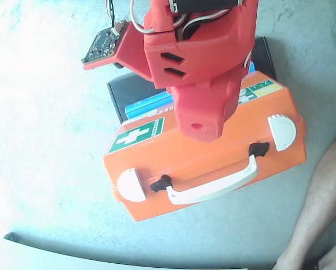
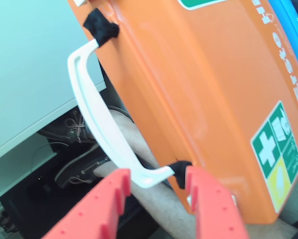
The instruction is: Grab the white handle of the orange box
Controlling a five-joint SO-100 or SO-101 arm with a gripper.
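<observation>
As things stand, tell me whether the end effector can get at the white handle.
Probably yes. In the wrist view the end effector is open, its fingers straddling one end of the white handle near a black pivot. Nothing lies between them, and the handle stands clear of the orange box.

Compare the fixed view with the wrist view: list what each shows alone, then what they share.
Only the fixed view shows both white latches, the whole orange box outline, the black box with a blue panel behind it, and the red arm from above.

Only the wrist view shows the end effector with its two red fingers apart around the handle's lower end, plus shoes below the table edge.

Both show the white handle with black pivots and green cross stickers.
</observation>
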